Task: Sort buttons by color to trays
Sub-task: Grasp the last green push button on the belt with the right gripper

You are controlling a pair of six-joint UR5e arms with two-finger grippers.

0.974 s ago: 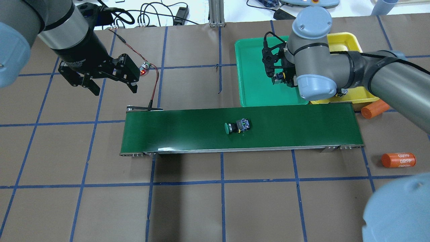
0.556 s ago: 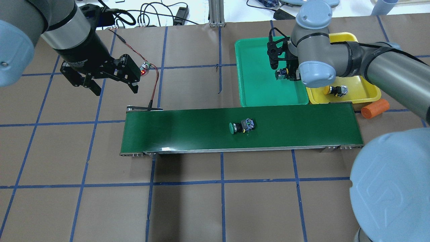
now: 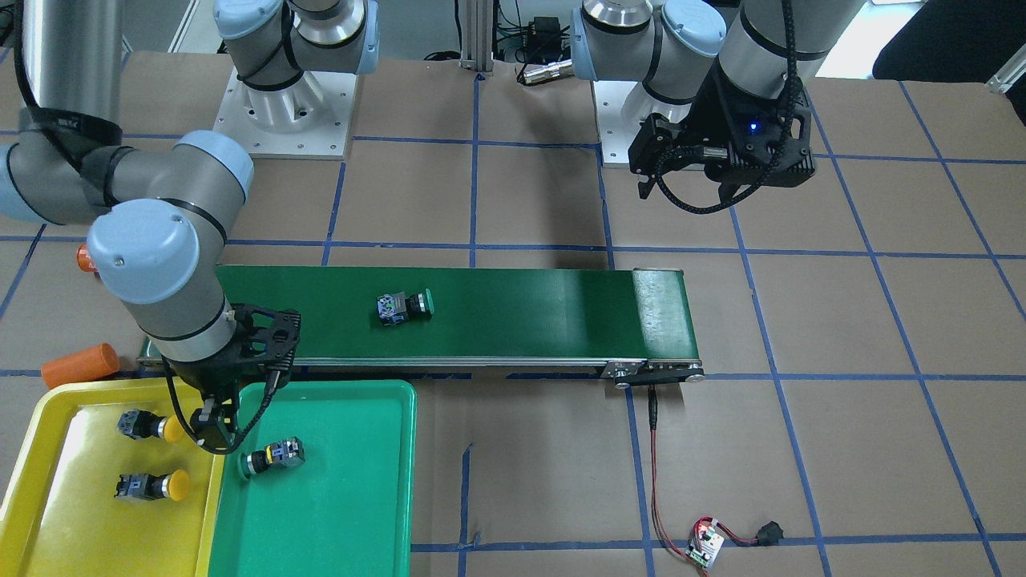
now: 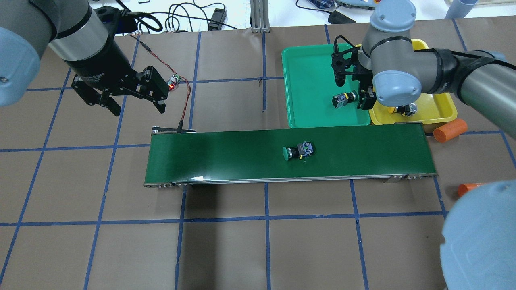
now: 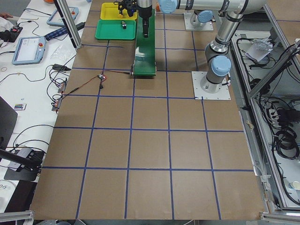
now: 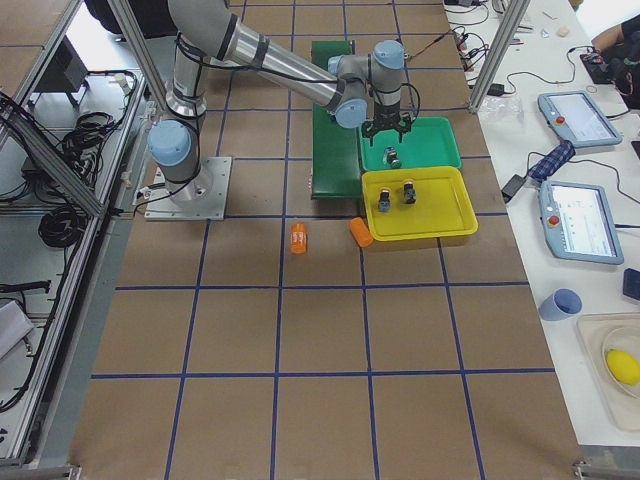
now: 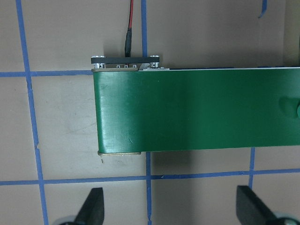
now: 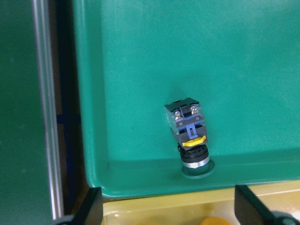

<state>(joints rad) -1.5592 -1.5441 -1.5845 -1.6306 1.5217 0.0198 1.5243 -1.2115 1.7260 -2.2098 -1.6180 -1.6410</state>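
Two buttons lie in the yellow tray.

Let go of a green button: earlier pinched in the right gripper above the green tray, now lying on its side on the tray floor, cap against the wall by the yellow tray. Spread wide since and shifted toward the yellow tray. Along the belt, carried a second green button nearer the trays' end.

Button in tray; second button on belt.
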